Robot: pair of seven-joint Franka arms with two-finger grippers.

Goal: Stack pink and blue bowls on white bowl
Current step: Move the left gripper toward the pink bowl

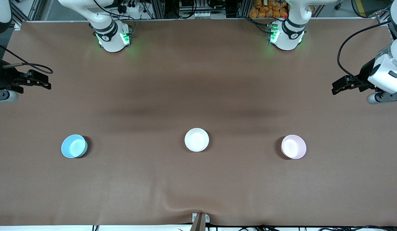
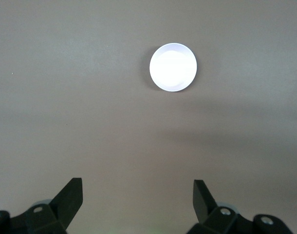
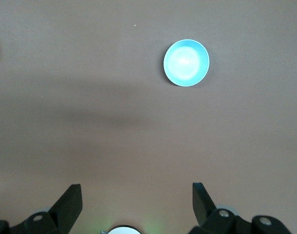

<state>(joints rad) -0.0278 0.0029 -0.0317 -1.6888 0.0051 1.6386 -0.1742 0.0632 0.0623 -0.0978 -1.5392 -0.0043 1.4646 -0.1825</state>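
So nothing is stacked yet: blue bowl [image 1: 74,146], white bowl [image 1: 196,140] and pink bowl [image 1: 293,146] sit apart. Your left gripper [image 1: 338,86] and right gripper [image 1: 41,84] wait at the surface's ends, fingers spread, empty. Next, reach for a coloured bowl's rim.

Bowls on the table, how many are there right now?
3, in a row, none stacked: the blue bowl toward the right arm's end, the white bowl in the middle, the pink bowl toward the left arm's end. Nothing seems hidden.
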